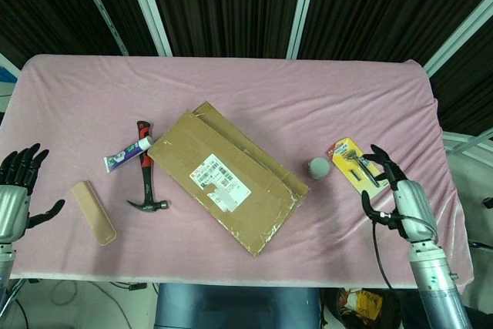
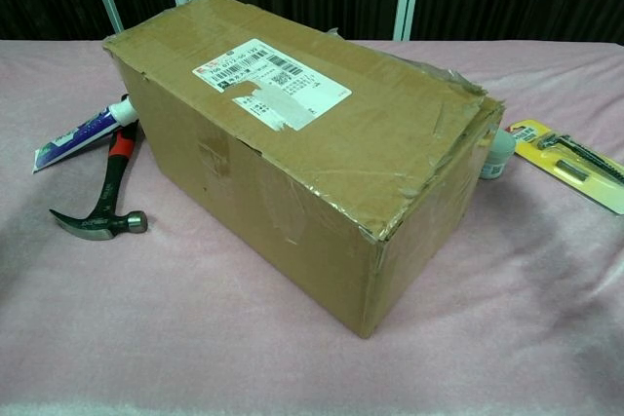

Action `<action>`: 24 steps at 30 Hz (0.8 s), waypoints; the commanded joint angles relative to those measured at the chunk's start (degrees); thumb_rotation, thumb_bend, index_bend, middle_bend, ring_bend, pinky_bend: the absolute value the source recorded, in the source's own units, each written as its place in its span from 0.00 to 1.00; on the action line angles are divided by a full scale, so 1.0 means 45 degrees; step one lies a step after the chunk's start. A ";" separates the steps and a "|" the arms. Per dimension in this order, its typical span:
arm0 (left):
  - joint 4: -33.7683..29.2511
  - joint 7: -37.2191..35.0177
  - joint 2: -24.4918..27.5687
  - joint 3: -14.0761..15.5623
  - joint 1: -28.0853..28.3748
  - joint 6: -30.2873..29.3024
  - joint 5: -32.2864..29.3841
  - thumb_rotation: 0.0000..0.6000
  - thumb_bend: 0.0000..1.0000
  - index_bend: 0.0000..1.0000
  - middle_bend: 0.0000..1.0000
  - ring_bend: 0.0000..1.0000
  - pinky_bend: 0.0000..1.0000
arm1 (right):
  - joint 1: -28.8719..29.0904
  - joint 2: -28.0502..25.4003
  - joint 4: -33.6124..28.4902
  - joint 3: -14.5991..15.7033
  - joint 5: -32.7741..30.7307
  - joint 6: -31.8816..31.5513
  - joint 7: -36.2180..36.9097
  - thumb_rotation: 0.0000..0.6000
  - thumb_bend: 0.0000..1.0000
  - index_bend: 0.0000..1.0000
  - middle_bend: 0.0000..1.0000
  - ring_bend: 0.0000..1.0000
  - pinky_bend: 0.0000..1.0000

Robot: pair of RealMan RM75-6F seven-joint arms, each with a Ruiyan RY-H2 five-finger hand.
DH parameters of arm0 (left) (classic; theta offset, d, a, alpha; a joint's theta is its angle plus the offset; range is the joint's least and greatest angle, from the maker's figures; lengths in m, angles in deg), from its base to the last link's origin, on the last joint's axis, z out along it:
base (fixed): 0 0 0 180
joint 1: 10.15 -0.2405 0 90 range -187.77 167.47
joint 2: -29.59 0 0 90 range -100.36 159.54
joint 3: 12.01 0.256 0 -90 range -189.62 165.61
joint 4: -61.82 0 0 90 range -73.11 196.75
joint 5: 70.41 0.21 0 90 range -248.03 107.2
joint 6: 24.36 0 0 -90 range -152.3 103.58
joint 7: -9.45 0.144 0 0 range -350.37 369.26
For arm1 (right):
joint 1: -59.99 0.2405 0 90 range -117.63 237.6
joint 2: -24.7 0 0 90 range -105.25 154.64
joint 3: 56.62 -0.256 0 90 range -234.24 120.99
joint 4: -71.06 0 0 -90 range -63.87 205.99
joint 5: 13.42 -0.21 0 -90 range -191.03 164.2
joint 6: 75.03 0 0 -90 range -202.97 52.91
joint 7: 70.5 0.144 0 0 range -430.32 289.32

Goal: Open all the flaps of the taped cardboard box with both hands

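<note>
The taped cardboard box [image 1: 228,176] stands in the middle of the pink table, turned diagonally, its top flaps closed under clear tape with a white shipping label [image 2: 270,83] on top. In the chest view the box [image 2: 312,158] fills the middle and neither hand shows. My left hand [image 1: 15,196] hovers at the table's front left edge, fingers spread, holding nothing, far from the box. Over the front right of the table my right hand [image 1: 399,196] is spread open just below the yellow package, well right of the box.
A red-handled hammer [image 1: 145,175] and a toothpaste tube [image 1: 127,156] lie left of the box. A tan flat case [image 1: 93,212] lies near my left hand. A small grey jar [image 1: 318,167] and a yellow package [image 1: 357,168] lie right of the box.
</note>
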 commanded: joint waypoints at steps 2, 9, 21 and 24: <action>0.0075 -0.0005 -0.0014 0.0010 0.0010 -0.0086 0.0118 1.00 0.17 0.00 0.00 0.00 0.00 | 0.1916 -0.1015 -0.2124 -0.1656 -0.3719 0.2732 0.1689 1.00 0.57 0.02 0.22 0.21 0.37; 0.0240 -0.0075 -0.0053 0.0011 0.0016 -0.0218 0.0244 1.00 0.17 0.00 0.00 0.00 0.00 | 0.3476 -0.0382 -0.2400 -0.1949 -0.6407 0.3943 0.1269 1.00 0.58 0.02 0.22 0.21 0.37; 0.0251 -0.0250 -0.0003 0.0035 0.0024 -0.0216 0.0272 1.00 0.17 0.00 0.00 0.00 0.00 | 0.4961 0.1323 -0.2038 -0.1758 -0.8571 0.3340 -0.0064 1.00 0.58 0.02 0.22 0.21 0.37; 0.0246 -0.0244 -0.0004 0.0052 0.0026 -0.0229 0.0308 1.00 0.17 0.00 0.00 0.00 0.00 | 0.5119 0.1639 -0.1885 -0.1824 -0.8703 0.3008 -0.0252 1.00 0.58 0.02 0.22 0.21 0.37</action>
